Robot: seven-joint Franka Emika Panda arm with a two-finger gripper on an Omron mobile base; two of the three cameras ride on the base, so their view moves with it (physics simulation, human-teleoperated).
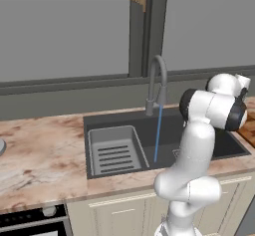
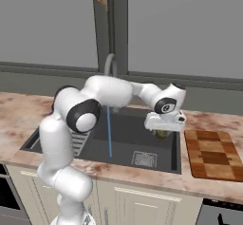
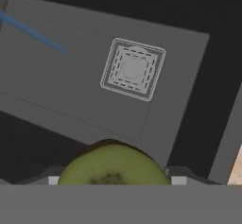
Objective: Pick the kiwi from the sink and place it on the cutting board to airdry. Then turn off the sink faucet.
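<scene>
We are reaching our arm forward and rightward with the elbow bent, the wrist turning the pincer straight downward, and its fingers are clamping the kiwi between them.

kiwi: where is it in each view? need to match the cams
Left base view: I cannot make it out; the arm stands in front of the right part of the sink.
Right base view: kiwi right of centre, just under the end effector, above the basin's right side.
Hand view: bottom centre, cut green face showing.
Shared landmark: the square drain grate.
</scene>
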